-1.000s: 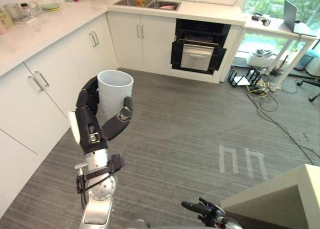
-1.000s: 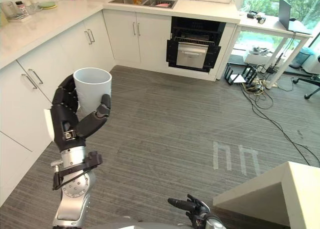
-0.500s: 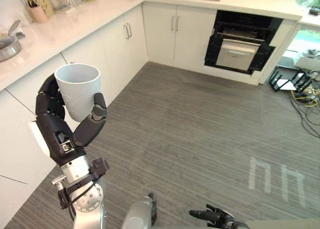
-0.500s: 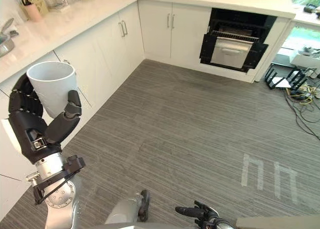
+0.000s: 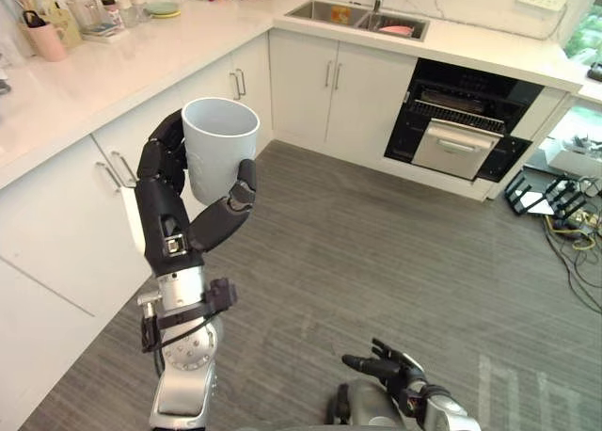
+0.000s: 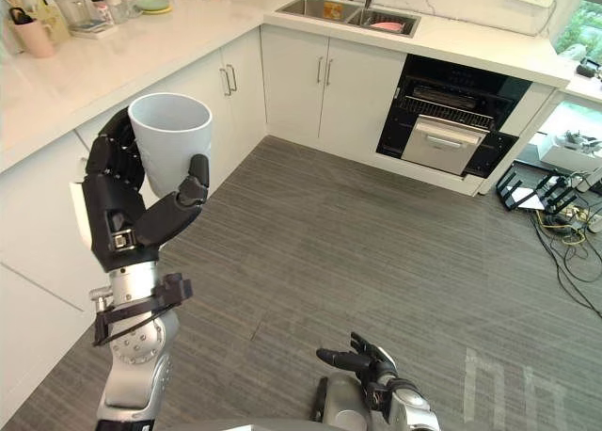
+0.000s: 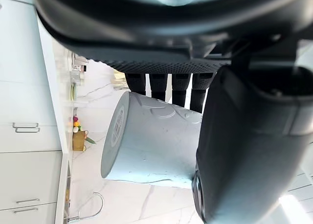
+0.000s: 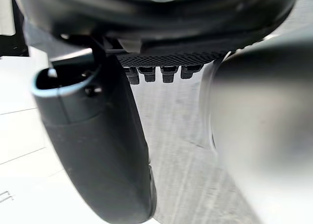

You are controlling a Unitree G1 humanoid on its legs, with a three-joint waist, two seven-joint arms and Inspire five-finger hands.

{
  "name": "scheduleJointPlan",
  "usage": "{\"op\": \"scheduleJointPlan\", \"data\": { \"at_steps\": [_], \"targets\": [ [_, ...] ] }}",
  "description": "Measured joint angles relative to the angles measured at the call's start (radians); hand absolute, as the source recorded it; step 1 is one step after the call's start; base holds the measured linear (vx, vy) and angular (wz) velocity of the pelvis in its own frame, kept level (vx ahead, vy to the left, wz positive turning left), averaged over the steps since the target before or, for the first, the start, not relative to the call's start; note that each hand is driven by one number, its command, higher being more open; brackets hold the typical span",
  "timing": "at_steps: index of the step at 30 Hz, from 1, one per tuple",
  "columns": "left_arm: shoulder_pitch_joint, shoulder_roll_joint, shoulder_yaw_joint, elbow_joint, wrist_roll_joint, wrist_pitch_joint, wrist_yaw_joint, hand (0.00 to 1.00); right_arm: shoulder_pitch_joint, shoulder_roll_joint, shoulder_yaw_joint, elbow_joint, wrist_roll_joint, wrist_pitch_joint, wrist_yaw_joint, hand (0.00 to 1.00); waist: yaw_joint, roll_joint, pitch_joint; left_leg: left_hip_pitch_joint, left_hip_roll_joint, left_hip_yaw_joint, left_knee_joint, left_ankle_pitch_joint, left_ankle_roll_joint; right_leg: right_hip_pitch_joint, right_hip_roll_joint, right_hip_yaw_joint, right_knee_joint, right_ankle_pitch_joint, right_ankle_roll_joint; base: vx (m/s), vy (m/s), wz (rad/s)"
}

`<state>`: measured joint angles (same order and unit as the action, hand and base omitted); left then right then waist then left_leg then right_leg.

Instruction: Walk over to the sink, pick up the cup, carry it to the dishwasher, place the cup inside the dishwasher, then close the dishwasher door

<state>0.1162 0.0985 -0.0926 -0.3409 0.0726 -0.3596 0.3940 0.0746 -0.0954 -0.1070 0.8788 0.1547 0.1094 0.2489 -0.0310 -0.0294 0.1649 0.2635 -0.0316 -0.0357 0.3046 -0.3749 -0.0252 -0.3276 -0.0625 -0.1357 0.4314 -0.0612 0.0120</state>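
My left hand (image 5: 169, 231) is raised in front of me and shut on a plain white cup (image 5: 218, 153), held upright with its mouth up. In the left wrist view the fingers and thumb wrap the cup's (image 7: 151, 145) side. The sink (image 5: 362, 17) sits in the far counter. To its right, under the counter, stands the black dishwasher (image 5: 461, 135) with its door tilted partly open and a rack showing behind it. My right hand (image 5: 393, 369) hangs low near the floor, fingers straight, holding nothing.
White cabinets (image 5: 66, 224) and a counter with jars and a plate (image 5: 85, 17) run along my left. Grey plank floor (image 5: 376, 252) stretches to the dishwasher. Cables and a black stand (image 5: 555, 205) lie on the floor at the far right.
The camera has swung, so the sink and dishwasher now sit fully in view ahead. The cup stays held in my left hand, now more central in the view.
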Motion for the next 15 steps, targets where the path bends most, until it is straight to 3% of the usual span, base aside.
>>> {"op": "scheduleJointPlan", "data": {
  "at_steps": [1,2,3,4,5,6,7,8,9,11,13,14,15],
  "targets": [
    [0.022,-0.013,-0.015,-0.001,0.019,-0.020,0.012,0.00,0.018,-0.007,-0.008,-0.015,0.003,0.017,-0.011,1.00,-0.004,0.014,-0.007,0.042,0.013,-0.001,0.019,-0.053,-0.006,-0.015,-0.002,-0.010,0.113,0.028,-0.042,0.61,-0.206,0.37],
    [0.052,-0.038,-0.018,-0.012,0.061,-0.033,0.045,0.00,0.007,-0.035,0.011,-0.029,-0.033,0.035,-0.016,1.00,0.001,0.051,-0.017,0.049,0.046,0.004,0.047,-0.068,-0.011,-0.030,0.017,-0.019,0.179,-0.047,-0.058,0.60,-0.200,0.18],
    [0.053,-0.046,-0.021,-0.013,0.080,-0.037,0.058,0.00,0.007,-0.037,0.013,-0.035,-0.044,0.037,-0.020,1.00,0.002,0.060,-0.018,0.039,0.052,0.004,0.084,-0.067,-0.011,-0.031,0.024,-0.024,0.198,-0.076,-0.061,0.55,-0.207,0.01],
    [0.052,-0.055,-0.034,-0.016,0.089,-0.038,0.068,0.00,0.007,-0.038,0.007,-0.050,-0.045,0.053,-0.029,1.00,-0.002,0.084,-0.019,-0.015,0.081,0.006,0.228,-0.050,-0.009,-0.009,0.048,-0.044,0.206,-0.126,-0.070,0.65,-0.278,0.17],
    [0.051,-0.059,-0.048,-0.019,0.088,-0.039,0.066,0.00,0.014,-0.034,0.002,-0.072,-0.043,0.065,-0.045,1.00,-0.005,0.099,-0.008,-0.110,0.117,0.013,0.472,0.037,-0.035,0.043,0.070,-0.060,0.190,-0.164,-0.072,0.64,-0.273,0.22],
    [0.053,-0.062,-0.060,-0.019,0.086,-0.039,0.062,0.00,0.021,-0.032,0.004,-0.086,-0.041,0.065,-0.060,1.00,-0.005,0.106,-0.004,-0.168,0.143,0.017,0.611,0.105,-0.055,0.078,0.082,-0.065,0.175,-0.178,-0.077,0.54,-0.214,0.13],
    [0.060,-0.068,-0.084,-0.019,0.084,-0.039,0.056,0.00,0.039,-0.028,0.005,-0.107,-0.040,0.067,-0.084,1.00,0.001,0.117,0.000,-0.274,0.194,0.050,0.827,0.124,-0.057,0.155,0.113,-0.070,0.129,-0.196,-0.088,0.44,-0.156,0.02],
    [0.064,-0.070,-0.092,-0.019,0.085,-0.039,0.049,0.00,0.049,-0.026,0.007,-0.114,-0.040,0.067,-0.094,1.00,0.009,0.117,0.001,-0.320,0.214,0.071,0.887,0.119,-0.048,0.198,0.123,-0.070,0.100,-0.203,-0.093,0.56,-0.196,-0.01],
    [0.066,-0.076,-0.093,-0.019,0.086,-0.046,0.033,0.00,0.069,-0.030,0.006,-0.118,-0.039,0.064,-0.111,1.00,0.019,0.104,-0.002,-0.424,0.231,0.106,0.887,0.090,-0.005,0.290,0.135,-0.066,0.014,-0.208,-0.093,0.43,-0.144,-0.04],
    [0.064,-0.070,-0.081,-0.019,0.085,-0.069,0.030,0.00,0.068,-0.041,0.006,-0.083,-0.038,0.057,-0.122,1.00,0.037,0.100,-0.011,-0.493,0.216,0.151,0.720,0.069,0.011,0.362,0.135,-0.035,-0.063,-0.197,-0.099,0.53,-0.102,-0.31],
    [0.063,-0.053,-0.054,-0.019,0.088,-0.094,0.030,0.00,0.033,-0.064,0.007,0.003,-0.038,0.052,-0.128,1.00,0.061,0.097,-0.011,-0.512,0.151,0.170,0.316,0.088,0.002,0.452,0.117,0.021,-0.151,-0.193,-0.088,0.63,-0.001,-0.67],
    [0.062,-0.050,-0.050,-0.019,0.087,-0.095,0.029,0.00,0.023,-0.070,0.008,0.027,-0.039,0.048,-0.135,1.00,0.067,0.096,-0.010,-0.511,0.120,0.148,0.153,0.136,-0.004,0.481,0.105,0.043,-0.177,-0.198,-0.076,0.70,0.107,-0.81],
    [0.070,-0.046,-0.050,-0.013,0.087,-0.096,0.021,0.00,0.008,-0.076,0.009,0.064,-0.040,0.035,-0.160,1.00,0.078,0.088,-0.011,-0.500,0.060,0.086,-0.014,0.312,-0.011,0.526,0.078,0.088,-0.214,-0.211,-0.052,0.59,0.127,-0.73]
  ]
}}
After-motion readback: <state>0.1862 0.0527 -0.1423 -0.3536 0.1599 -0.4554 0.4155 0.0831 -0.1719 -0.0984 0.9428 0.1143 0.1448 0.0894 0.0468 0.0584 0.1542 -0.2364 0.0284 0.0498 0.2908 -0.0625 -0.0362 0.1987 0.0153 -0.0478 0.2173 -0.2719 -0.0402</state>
